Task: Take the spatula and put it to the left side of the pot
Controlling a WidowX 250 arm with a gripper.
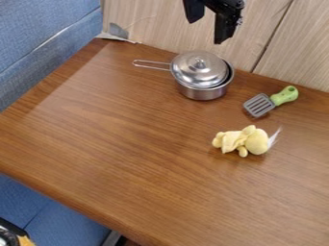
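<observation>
- Your gripper (206,31) has its fingers spread, hanging above the table's (128,144) far edge.
- Just below it, you have the pot (204,92), its lid (196,68) askew, handle pointing left.
- Your spatula (259,105) lies right of the pot, green handle outward.
- Nearer you than the spatula lies a yellow plush toy (256,141).

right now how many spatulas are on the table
1: the spatula lies right of the pot, its green handle pointing away from the yellow plush toy.
</observation>
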